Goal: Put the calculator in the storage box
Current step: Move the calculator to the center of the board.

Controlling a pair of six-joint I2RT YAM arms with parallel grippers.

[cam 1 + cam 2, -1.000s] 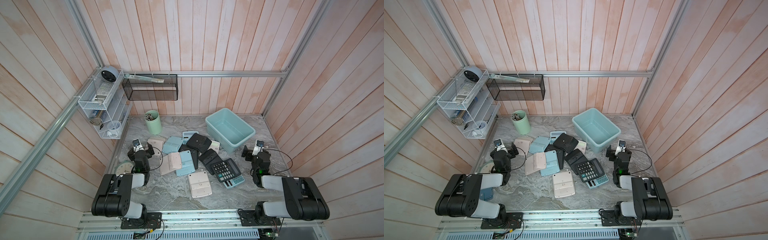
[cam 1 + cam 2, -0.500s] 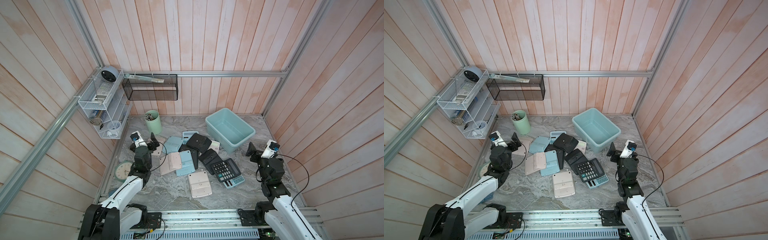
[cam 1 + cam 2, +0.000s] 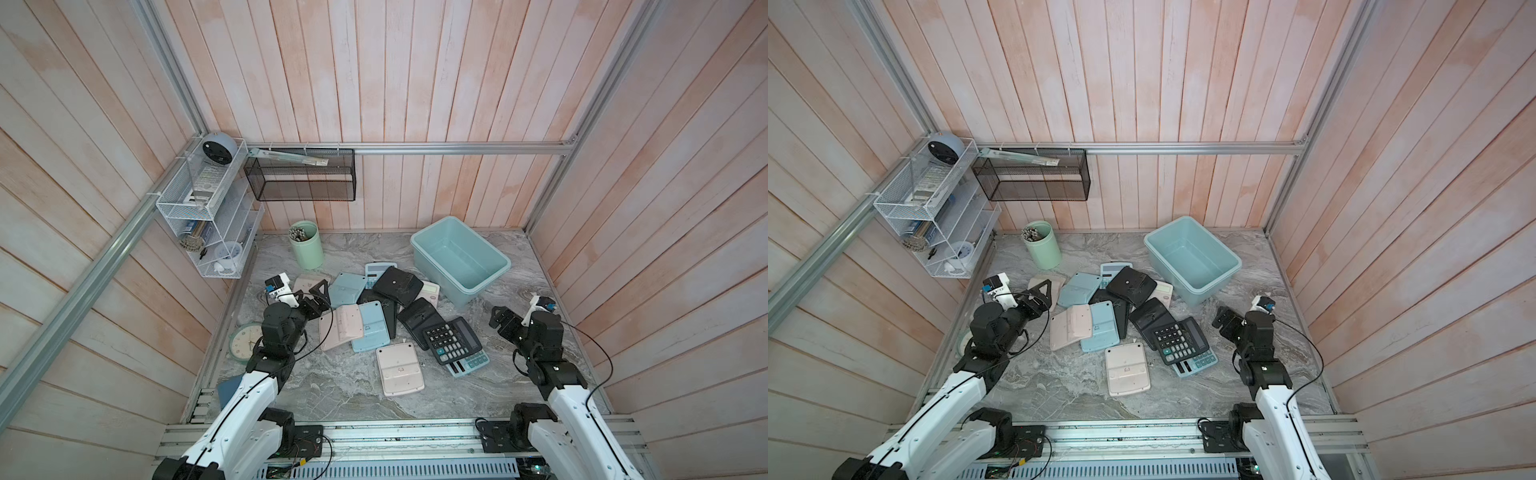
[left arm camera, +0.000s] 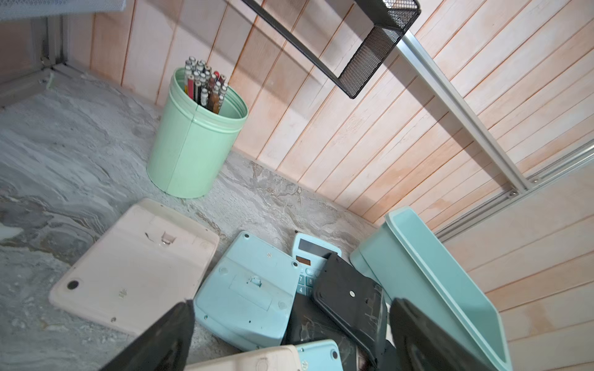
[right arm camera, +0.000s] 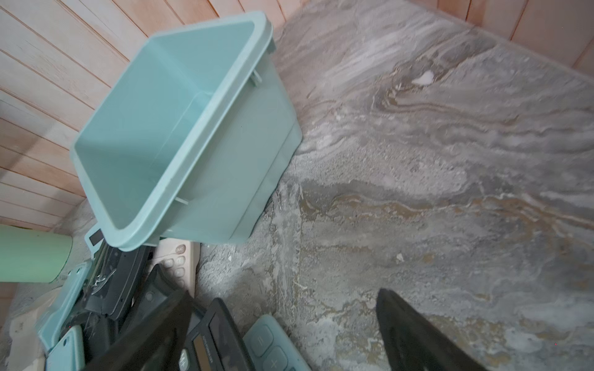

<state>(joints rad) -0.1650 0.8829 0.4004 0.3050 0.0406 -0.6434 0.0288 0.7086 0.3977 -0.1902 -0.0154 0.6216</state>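
- Storage box (image 3: 459, 257): light teal tub, empty and upright, standing at the back right of the surface (image 3: 332, 388), at an angle to the wall. One side sits just beside the heap, which likely keeps each carry short.
- Calculators (image 3: 372, 326): about a dozen, none in the box. They lie in a loose overlapping heap between the two arms. Most are face down with their backs and battery covers showing, apparently tipped out rather than laid in order.
- Black calculator (image 3: 451, 341): face up with keys and display showing, resting across a teal calculator (image 3: 471, 365) at the right edge of the heap. It is the nearest to the right hand, and its propped edge seems to offer a ready grip.
- Pink calculator (image 3: 400, 370): face down and flat on the surface, at the front of the heap. It is probably harder to get a finger under.
- Right hand (image 3: 503, 322): released, jaws wide with nothing between them. It hangs over bare surface beside the black calculator and in front of the box. The wrist view takes in both, which suits a first pick.
- Left hand (image 3: 316, 297): released and empty, poised at the left edge of the heap and aimed across it.
- Pencil cup (image 3: 308, 249): mint green and full of pencils, at the back left, apart from the heap. It is not part of the job.
- Clock (image 3: 245, 345): round, lying flat by the left arm, which partly hides it.
- Mesh basket (image 3: 301, 179): black, hung on the back rail, off the surface.
- Progress: judged to be at the start, with no calculator grasped or boxed.
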